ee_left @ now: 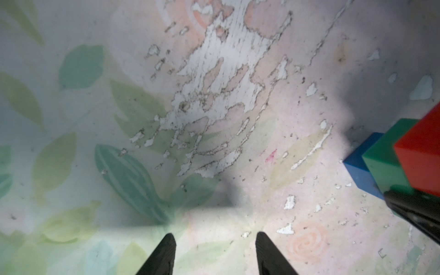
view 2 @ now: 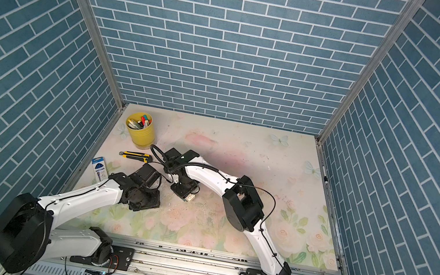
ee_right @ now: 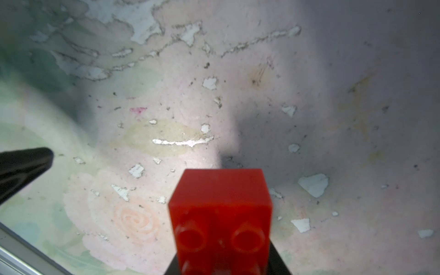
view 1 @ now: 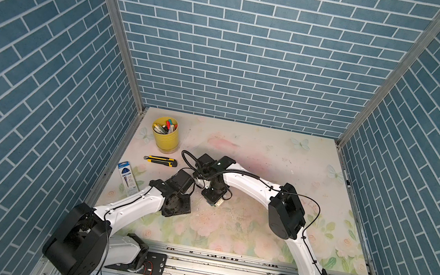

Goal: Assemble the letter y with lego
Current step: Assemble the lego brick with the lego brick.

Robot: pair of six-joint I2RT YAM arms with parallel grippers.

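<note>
Both jaws of the right gripper clamp the red brick of the letter y; the left gripper stands open, empty. Unsupported pressing could split its joints.

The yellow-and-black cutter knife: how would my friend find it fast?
Start at the flowery table, then go to the yellow cup of pens standing near its far left corner. Just in front of the cup lies the cutter knife, flat and slim; it alone is striped yellow and black, unlike the blue card pack nearby.

Lego cluster: red, grn, blu bricks joined, stepped.
</note>
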